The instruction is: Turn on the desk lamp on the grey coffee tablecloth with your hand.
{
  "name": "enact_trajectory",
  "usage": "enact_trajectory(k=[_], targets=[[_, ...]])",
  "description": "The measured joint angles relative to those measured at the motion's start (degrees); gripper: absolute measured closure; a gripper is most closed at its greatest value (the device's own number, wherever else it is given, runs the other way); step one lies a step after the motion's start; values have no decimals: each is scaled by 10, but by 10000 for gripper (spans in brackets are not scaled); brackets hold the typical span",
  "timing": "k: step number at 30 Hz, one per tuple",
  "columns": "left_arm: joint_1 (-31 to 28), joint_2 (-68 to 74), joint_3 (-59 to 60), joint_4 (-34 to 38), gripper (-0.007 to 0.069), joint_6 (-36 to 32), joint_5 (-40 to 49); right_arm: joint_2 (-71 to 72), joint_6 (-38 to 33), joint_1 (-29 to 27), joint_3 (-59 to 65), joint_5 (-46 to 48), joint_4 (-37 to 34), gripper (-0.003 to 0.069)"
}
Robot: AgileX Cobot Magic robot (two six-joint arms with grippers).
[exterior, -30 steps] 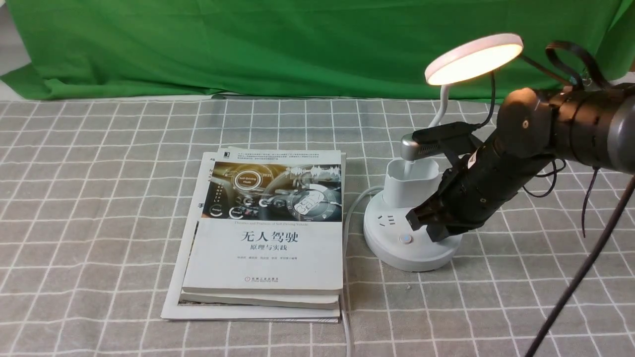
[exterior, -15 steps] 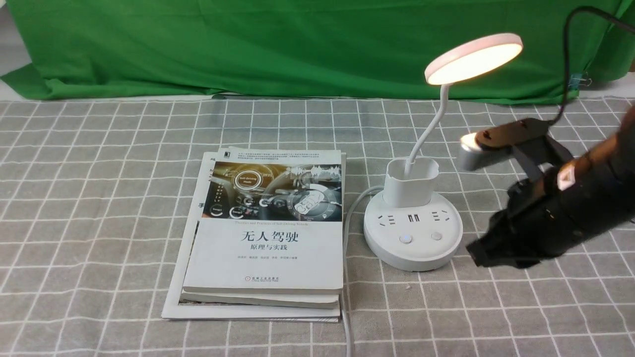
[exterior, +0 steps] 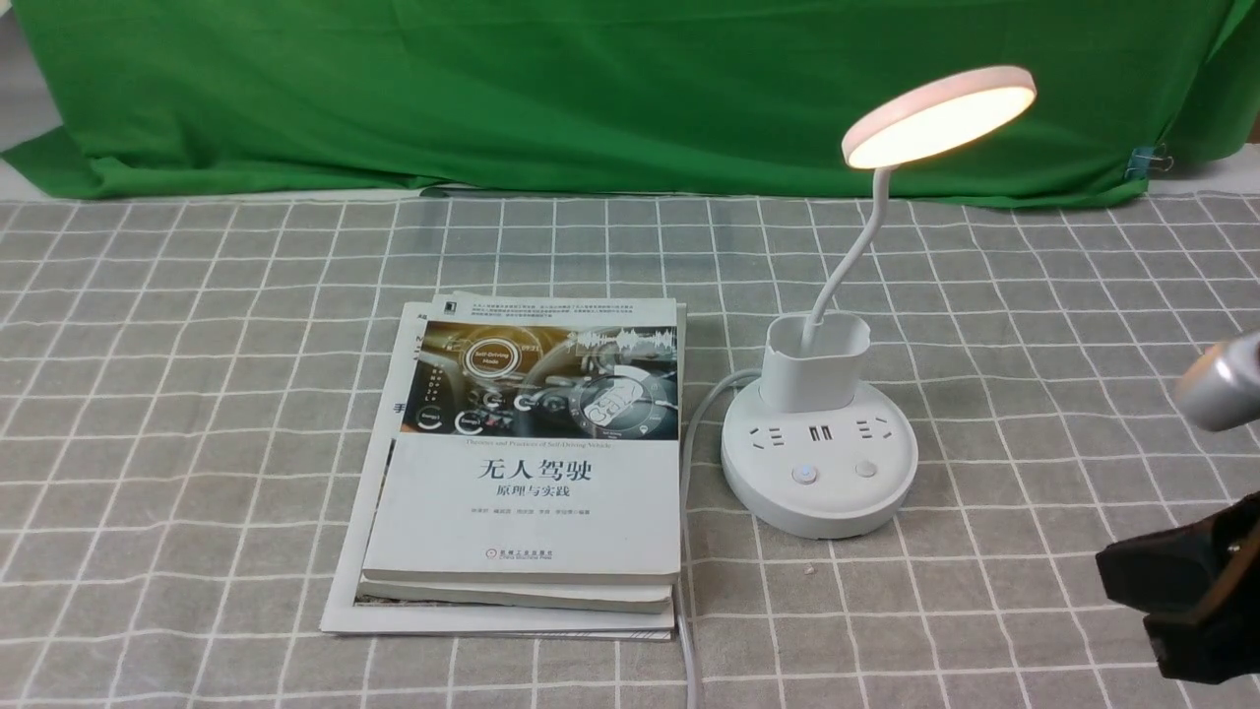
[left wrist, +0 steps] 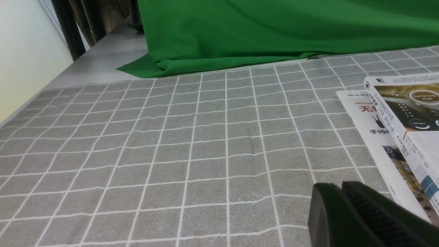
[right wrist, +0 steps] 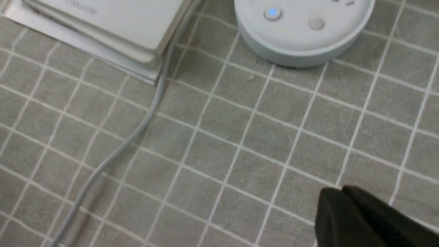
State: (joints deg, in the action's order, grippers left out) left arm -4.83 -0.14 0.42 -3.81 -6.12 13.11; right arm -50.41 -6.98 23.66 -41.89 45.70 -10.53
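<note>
The white desk lamp (exterior: 817, 394) stands on the grey coffee tablecloth (exterior: 197, 394), right of centre. Its disc head (exterior: 940, 113) glows. Its round base (exterior: 819, 471) shows sockets and two buttons; the left button (exterior: 805, 474) is lit blue, as the right wrist view (right wrist: 272, 13) also shows. My right gripper (exterior: 1132, 581) is shut and empty at the frame's right edge, well clear of the base; the right wrist view (right wrist: 339, 192) shows it above bare cloth. My left gripper (left wrist: 337, 187) is shut and empty over the cloth, out of the front view.
A stack of books (exterior: 522, 463) lies left of the lamp; its corner shows in the left wrist view (left wrist: 401, 113). The lamp's grey cord (exterior: 689, 443) runs between books and base toward the near edge. A green cloth backdrop (exterior: 492, 89) hangs behind.
My right gripper has drawn back from the lamp base, moving right and toward the near edge. The lamp head glows in all three frames.
</note>
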Motion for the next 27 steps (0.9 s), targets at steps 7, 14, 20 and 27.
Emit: enact_trajectory(k=[7, 14, 20, 27], targets=[[0, 0, 0, 0, 606, 0, 0, 62, 0, -2, 18, -37, 8, 608], [0, 0, 0, 0, 606, 0, 0, 225, -26, -86, 175, -192, 24, 632], [0, 0, 0, 0, 606, 0, 0, 392, -47, -163, 333, -304, 32, 628], [0, 0, 0, 0, 606, -1, 0, 489, -50, -197, 420, -313, 32, 627]])
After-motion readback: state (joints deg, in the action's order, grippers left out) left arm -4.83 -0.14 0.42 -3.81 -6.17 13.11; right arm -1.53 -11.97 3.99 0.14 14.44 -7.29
